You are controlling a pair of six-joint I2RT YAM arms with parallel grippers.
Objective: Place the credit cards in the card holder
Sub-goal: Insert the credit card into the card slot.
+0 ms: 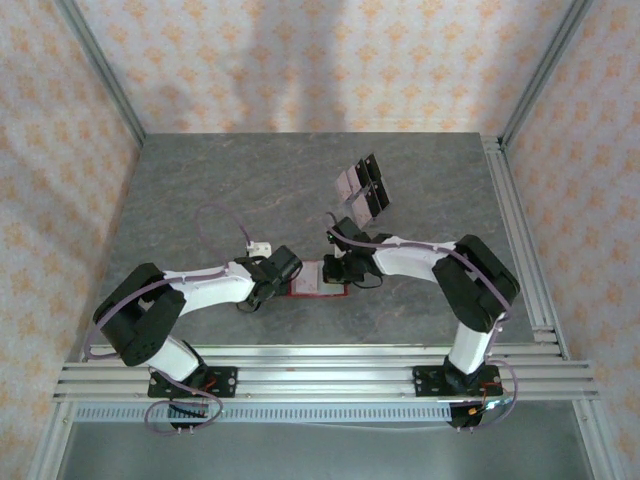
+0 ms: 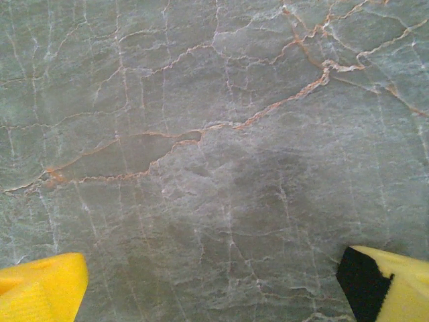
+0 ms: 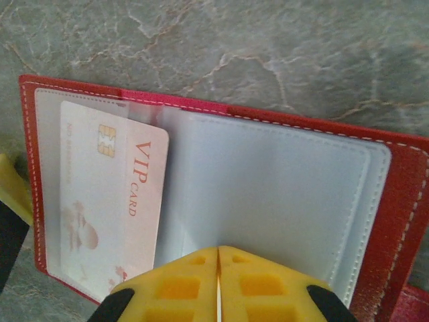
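The right pincer [image 3: 218, 285] is standing with its two yellow fingers pressed together. Only a thin seam is showing between them, and nothing is visible in it. The tips are sitting over the right pocket of the open card holder [image 3: 395, 201]. This red holder is lying flat on the table [image 3: 268, 47], with its long axis running across the fingers.

Ahead and to the left of the tips, a VIP card [image 3: 114, 201] is sitting in the left clear pocket, its long axis pointing away from the pincer. The right pocket [image 3: 281, 194] is looking empty.

The loose cards [image 1: 360, 188] are lying well beyond the right pincer, away from the bases, so I judge the right arm is the nearer one for them. The left pincer [image 2: 211, 278] is hanging wide open over bare table, on the holder's other side.
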